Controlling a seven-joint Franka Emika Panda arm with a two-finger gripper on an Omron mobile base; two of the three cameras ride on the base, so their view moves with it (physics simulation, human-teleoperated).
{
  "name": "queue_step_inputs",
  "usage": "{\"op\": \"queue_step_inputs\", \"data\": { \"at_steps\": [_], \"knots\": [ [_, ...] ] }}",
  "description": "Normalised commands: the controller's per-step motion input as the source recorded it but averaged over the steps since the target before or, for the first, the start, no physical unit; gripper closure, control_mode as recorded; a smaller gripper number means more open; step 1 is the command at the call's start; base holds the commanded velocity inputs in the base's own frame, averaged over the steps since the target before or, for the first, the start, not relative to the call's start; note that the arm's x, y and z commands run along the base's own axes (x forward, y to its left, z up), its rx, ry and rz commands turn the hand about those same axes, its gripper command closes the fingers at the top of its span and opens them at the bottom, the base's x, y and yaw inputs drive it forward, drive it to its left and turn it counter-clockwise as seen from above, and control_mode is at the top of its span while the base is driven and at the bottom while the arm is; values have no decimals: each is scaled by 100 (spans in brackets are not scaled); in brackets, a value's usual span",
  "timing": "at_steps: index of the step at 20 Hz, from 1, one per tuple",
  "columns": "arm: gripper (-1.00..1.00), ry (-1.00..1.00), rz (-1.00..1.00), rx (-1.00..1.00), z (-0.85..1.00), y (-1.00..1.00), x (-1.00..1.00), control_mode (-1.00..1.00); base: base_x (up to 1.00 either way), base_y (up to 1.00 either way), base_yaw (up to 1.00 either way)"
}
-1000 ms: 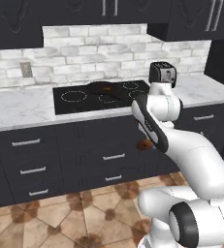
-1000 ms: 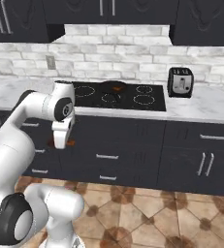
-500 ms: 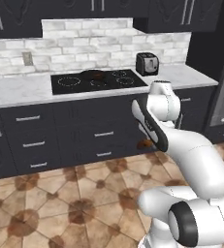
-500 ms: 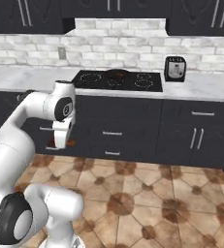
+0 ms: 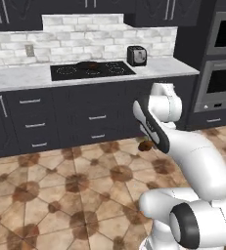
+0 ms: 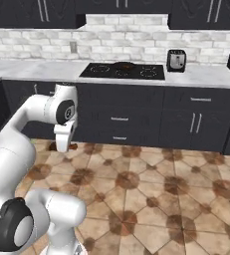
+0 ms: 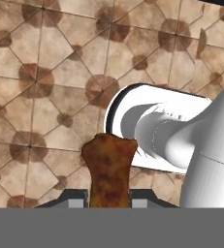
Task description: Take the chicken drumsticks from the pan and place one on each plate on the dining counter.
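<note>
Above the brown tiled floor | gripper clamped on a chicken drumstick, which sticks up between the fingertips | arm folded low before the dark drawers | pan on the black stove, well apart

The tiled floor lay bare between the robot and the dark base cabinets, offering unobstructed passage. The marble worktop carried the black stove near its middle, with the pan on the stove's rear portion. A toaster stood just beside the stove's right edge, near the back wall. The worktop's left stretch and front edge were free. Upper cabinets overhung the back. An oven tower closed off the right end.
</note>
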Motion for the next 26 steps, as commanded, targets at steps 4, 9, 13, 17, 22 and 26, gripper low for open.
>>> {"op": "queue_step_inputs", "data": {
  "at_steps": [4,9,13,17,22,26],
  "knots": [
    [100,0,0,0,0,0,0,100,-100,-31,1],
    [100,0,0,0,0,0,0,100,-100,-54,1],
    [100,0,0,0,0,0,0,100,-100,-82,1],
    [100,0,0,0,0,0,0,100,-100,-92,1],
    [100,0,0,0,0,0,0,100,-100,-81,2],
    [100,0,0,0,0,0,0,100,-100,-71,1]
  ]
}}
